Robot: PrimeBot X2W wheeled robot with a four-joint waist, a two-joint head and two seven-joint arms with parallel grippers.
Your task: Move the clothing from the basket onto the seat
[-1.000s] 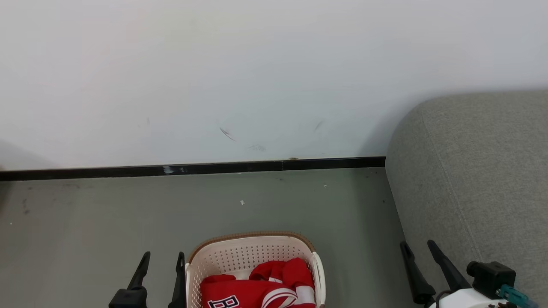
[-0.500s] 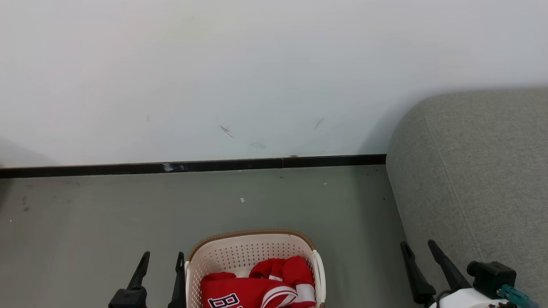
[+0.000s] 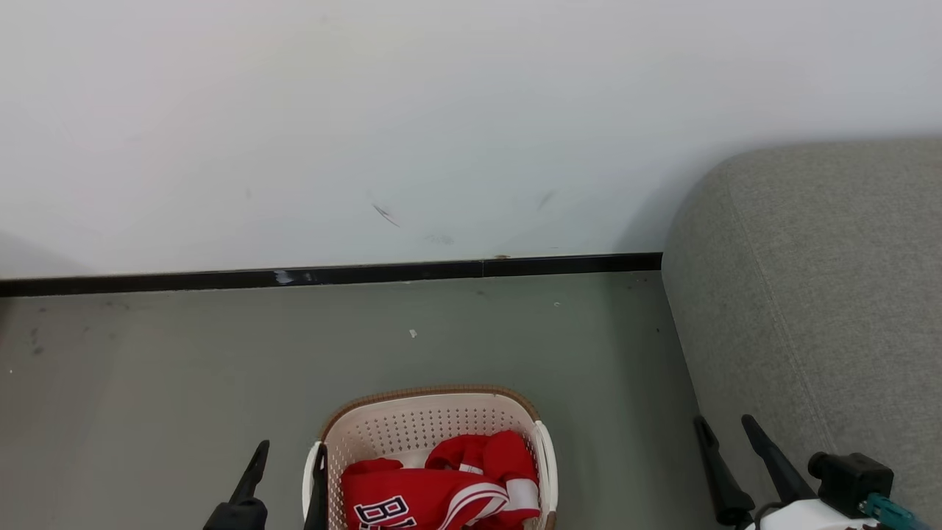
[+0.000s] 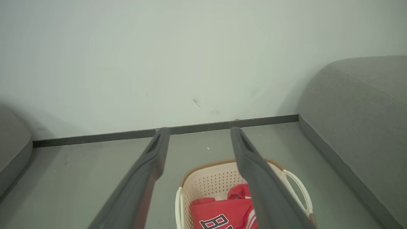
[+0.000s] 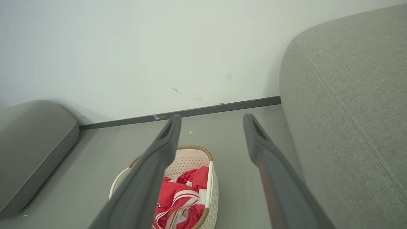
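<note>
In the head view, the basket (image 3: 430, 391) stands on the grey floor (image 3: 184, 368) at the bottom middle, in front of a white wall (image 3: 441, 110) with a black baseboard (image 3: 368, 274). The clothing (image 3: 434, 493) lies inside the basket: red cloth with white bands, and dark letters with white edges on the front piece. The seat (image 3: 809, 294) is at the right, apart from the basket, with a strip of floor between them. The left gripper (image 3: 292, 446) is at the lower left with its 2 fingers spread and nothing between them. Its inner finger crosses the left edge of the basket, and I cannot tell if it touches. The right gripper (image 3: 723, 419) is at the lower right, in front of the seat edge, also spread wide and holding nothing.

In the left wrist view, the 2 fingers stand wide apart above the basket. The red clothing shows between them, low in the basket. A second grey cushion (image 4: 12, 149) is at the far left.

In the right wrist view, the fingers are also parted and empty. The basket with the clothing lies below the left finger, and the seat is at the right side.
</note>
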